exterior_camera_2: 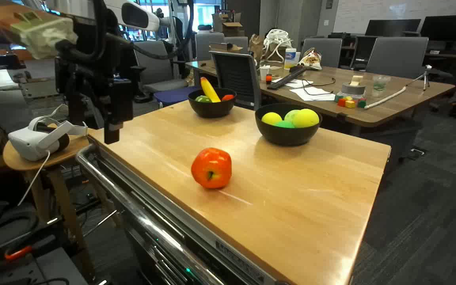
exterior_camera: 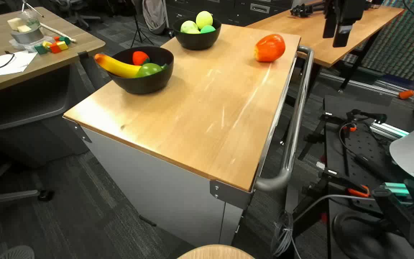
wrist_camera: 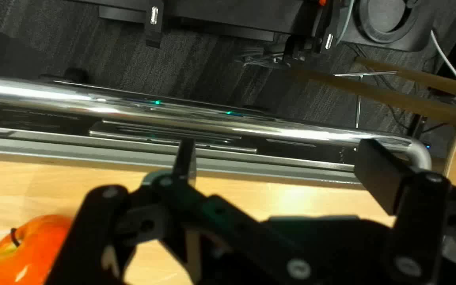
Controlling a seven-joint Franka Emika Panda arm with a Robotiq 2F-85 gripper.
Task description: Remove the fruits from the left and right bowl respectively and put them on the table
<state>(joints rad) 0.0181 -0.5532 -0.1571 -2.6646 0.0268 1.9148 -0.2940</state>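
Note:
A black bowl (exterior_camera: 138,84) holds a yellow banana (exterior_camera: 119,67), a red fruit (exterior_camera: 140,57) and a green fruit (exterior_camera: 149,69); this bowl (exterior_camera_2: 212,111) also shows in an exterior view. Another black bowl (exterior_camera: 197,41) holds several yellow and green round fruits (exterior_camera_2: 306,118). A red-orange fruit (exterior_camera_2: 211,168) lies on the wooden tabletop (exterior_camera: 192,118), outside both bowls, and shows at the lower left of the wrist view (wrist_camera: 30,253). My gripper (wrist_camera: 279,162) is open and empty, above the table's handle-side edge. It shows in both exterior views (exterior_camera: 334,34) (exterior_camera_2: 95,124), apart from bowls and fruit.
A metal handle bar (exterior_camera_2: 149,217) runs along the table edge under my gripper. A stool (exterior_camera_2: 14,160) with a white headset (exterior_camera_2: 40,138) stands beside that edge. A brown desk (exterior_camera_2: 402,95) with blocks and tape is beyond the bowls.

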